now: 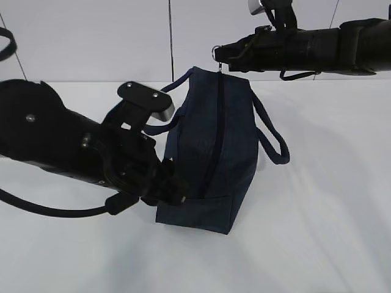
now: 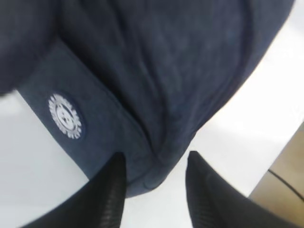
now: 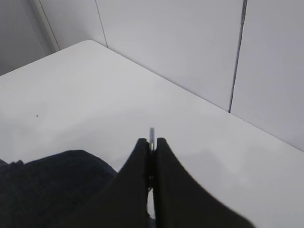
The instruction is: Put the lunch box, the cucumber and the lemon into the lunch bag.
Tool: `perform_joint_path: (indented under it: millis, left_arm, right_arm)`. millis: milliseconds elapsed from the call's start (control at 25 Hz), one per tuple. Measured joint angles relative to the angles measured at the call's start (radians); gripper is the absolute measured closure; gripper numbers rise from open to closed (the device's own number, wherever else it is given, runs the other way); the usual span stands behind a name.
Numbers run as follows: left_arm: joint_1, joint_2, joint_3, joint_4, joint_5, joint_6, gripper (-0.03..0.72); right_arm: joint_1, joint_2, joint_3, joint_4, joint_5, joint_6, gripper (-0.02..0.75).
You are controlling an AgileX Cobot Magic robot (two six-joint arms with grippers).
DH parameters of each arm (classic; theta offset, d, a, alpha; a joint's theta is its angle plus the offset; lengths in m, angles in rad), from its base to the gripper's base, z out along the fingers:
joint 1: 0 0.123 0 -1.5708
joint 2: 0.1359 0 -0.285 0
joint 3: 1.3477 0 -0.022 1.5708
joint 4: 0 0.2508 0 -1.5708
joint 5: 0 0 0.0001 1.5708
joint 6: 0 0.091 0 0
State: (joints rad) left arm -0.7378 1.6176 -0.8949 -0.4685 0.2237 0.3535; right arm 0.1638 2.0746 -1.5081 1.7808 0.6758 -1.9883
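The dark navy lunch bag (image 1: 214, 140) stands on the white table, its zipper running down the side that faces me. My right gripper (image 1: 220, 54) is shut on the silver ring pull (image 1: 215, 50) at the bag's top end; the ring (image 3: 151, 133) shows pinched between the fingertips of the right gripper (image 3: 151, 141), with the bag (image 3: 47, 180) below. My left gripper (image 1: 174, 186) is at the bag's lower left corner. Its jaws (image 2: 156, 159) are open and clear of that corner of the bag (image 2: 156, 71). The lunch box, the cucumber and the lemon are out of view.
A loop handle (image 1: 272, 140) hangs off the bag's right side. A black cable (image 1: 49, 210) trails from the left arm over the table (image 1: 317, 232). Grey wall panels (image 1: 122, 36) close the back, and the table's far edge (image 3: 190, 92) runs along them.
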Motion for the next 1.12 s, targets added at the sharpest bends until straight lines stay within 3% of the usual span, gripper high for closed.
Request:
perform_joint_path:
  millis: [240, 400, 840, 1120]
  left_arm:
    - [0.0, -0.086, -0.063, -0.002, 0.099, -0.002, 0.381]
    - [0.008, -0.094, -0.171, 0.004, 0.198, -0.018, 0.381]
    - [0.241, -0.014, -0.484, 0.053, 0.572, -0.112, 0.356]
    - [0.256, 0.13, -0.671, 0.053, 0.75, -0.116, 0.246]
  right_arm:
    - [0.0, 0.0, 0.0, 0.002, 0.008, 0.003, 0.737]
    - [0.0, 0.0, 0.0, 0.002, 0.009, 0.005, 0.737]
    - [-0.002, 0.0, 0.0, 0.002, 0.017, 0.027, 0.737]
    - [-0.002, 0.0, -0.002, -0.021, 0.019, 0.036, 0.737]
